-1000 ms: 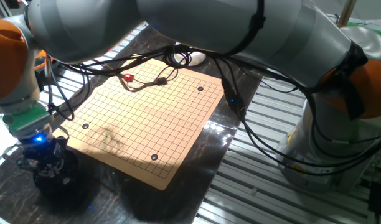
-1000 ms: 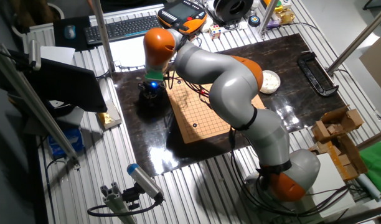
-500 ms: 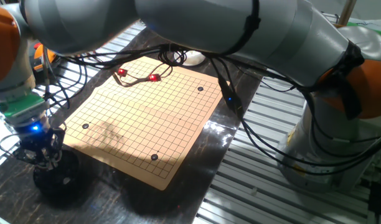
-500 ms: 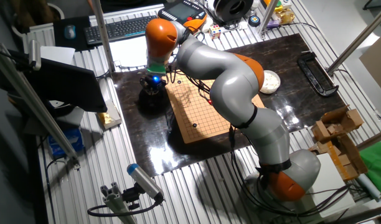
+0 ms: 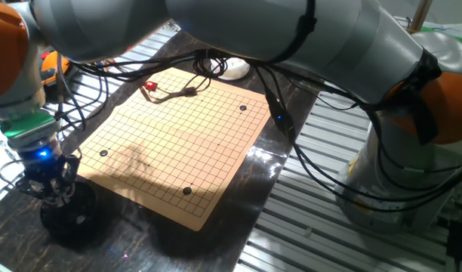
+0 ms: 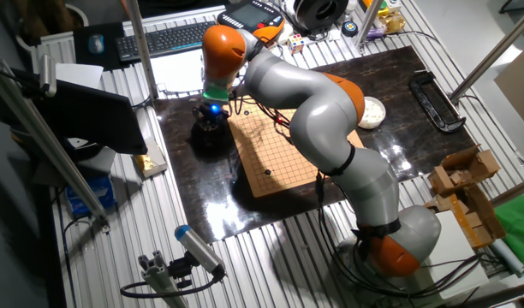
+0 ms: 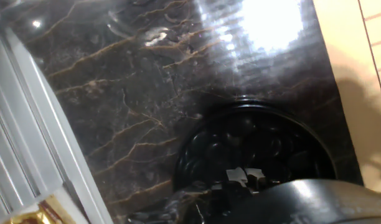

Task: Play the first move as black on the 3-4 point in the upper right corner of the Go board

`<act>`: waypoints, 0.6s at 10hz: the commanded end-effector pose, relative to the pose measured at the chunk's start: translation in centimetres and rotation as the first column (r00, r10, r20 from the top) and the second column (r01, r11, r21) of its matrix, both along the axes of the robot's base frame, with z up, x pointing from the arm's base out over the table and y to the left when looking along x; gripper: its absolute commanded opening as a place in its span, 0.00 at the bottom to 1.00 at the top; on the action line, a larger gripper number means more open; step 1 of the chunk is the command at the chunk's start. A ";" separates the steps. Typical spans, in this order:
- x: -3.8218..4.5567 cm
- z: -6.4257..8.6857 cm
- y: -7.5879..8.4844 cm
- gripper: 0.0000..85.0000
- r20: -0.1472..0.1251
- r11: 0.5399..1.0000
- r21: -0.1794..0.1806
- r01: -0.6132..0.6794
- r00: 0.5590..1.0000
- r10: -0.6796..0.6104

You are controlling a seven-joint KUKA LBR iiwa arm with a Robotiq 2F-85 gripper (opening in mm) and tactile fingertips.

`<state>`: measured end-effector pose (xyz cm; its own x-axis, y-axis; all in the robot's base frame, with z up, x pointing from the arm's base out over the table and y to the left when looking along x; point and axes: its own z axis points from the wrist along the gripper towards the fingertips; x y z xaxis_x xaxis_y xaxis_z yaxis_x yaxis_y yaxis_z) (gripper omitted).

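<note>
Robot pincer hovers above round black bowl of glossy black stones, beside wooden Go board, presumably to collect another stone. Fingertip spread: cannot tell. Board bare of stones at upper right. Dark marbled table; cluttered lab behind.

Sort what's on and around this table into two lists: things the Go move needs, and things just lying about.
Needed:
- wooden gridded Go board
- round black bowl of glossy black stones
- two-finger gripper above that bowl

Lying about:
- red-tipped dark cable across the board's far edge
- white bowl
- black keyboard
</note>
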<state>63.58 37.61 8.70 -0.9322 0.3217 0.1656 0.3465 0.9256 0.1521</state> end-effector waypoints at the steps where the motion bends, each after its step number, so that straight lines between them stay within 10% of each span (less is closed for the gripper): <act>1: -0.08 -0.1 0.2 0.25 -0.003 1.000 -0.010 0.016 1.000 -0.016; 6: -0.59 -1.1 1.4 0.42 0.009 0.998 -0.035 0.055 0.998 -0.055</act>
